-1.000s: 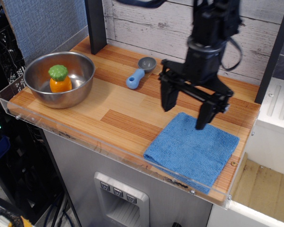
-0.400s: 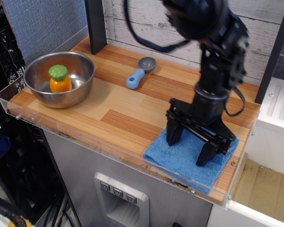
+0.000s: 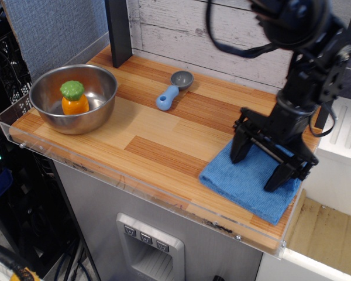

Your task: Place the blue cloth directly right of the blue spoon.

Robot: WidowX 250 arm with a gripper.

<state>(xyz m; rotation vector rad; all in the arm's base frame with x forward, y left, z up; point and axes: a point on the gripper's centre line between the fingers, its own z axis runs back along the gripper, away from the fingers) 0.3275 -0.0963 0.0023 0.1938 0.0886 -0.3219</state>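
Note:
The blue cloth [image 3: 241, 186] lies flat at the front right corner of the wooden table [image 3: 152, 137], its right edge near the table's edge. My gripper [image 3: 260, 163] stands open over it, pointing down. Both black fingers are spread wide, and their tips rest on or just above the cloth's far half; I cannot tell whether they touch it. The blue spoon [image 3: 172, 91] lies at the back middle of the table, light-blue handle toward the front left and grey bowl toward the wall. It sits well left of and behind the cloth.
A steel bowl [image 3: 51, 120] holding an orange toy with a green top [image 3: 74, 98] stands at the left end. A clear plastic lip runs along the front edge. A black post [image 3: 118, 29] rises at the back left, and a plank wall closes the back.
The gripper came down onto the cloth and then moved right. The cloth slid right with it, toward the table's right edge. Spoon and bowl stayed put.

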